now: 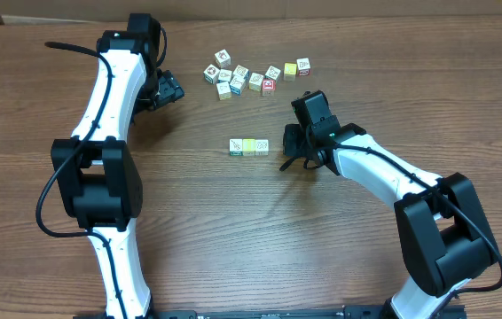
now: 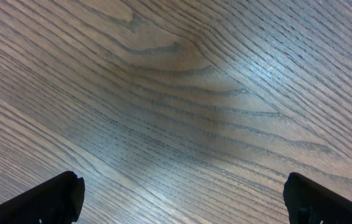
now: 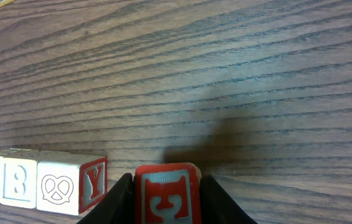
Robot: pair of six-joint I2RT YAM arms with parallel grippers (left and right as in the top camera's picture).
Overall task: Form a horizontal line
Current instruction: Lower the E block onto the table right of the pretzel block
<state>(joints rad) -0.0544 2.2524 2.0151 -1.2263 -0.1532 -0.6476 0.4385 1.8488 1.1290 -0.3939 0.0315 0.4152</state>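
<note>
Nearest: red cube [image 3: 165,194], letter face toward the cam, clenched between the fingers [image 3: 121,200] of the R claw [image 1: 288,149]. Can't tell if it rests on the surface [image 1: 233,230] or hangs just above it.

Just beside it, to the left in the wrist view, is the Y cube [image 3: 93,183], the end of the line [image 1: 249,146]. There's a narrow gap between the two, so they're not touching. Line = three cubes edge to edge, mid-surface, w/ the long axis running left-right in the overhead view. R claw sits right off its right end, so the axis points approx at the held cube.

In the wrist view the red cube looks a bit nearer the cam than the row. Prob. needs a small sideways correction + a short slide left to close up flush. R arm is by far the nearer, so the move looks like its job. Risk: too hard a push shunts the row crooked.

Farther off, the cluster [image 1: 255,75] of loose cubes lies well apart, beyond the line.

L claw [image 2: 182,202] is farthest from the job. Its fingers are spread wide w/ nothing between them, only bare wood below. Overhead shows it left of the cluster, well apart from the line.
</note>
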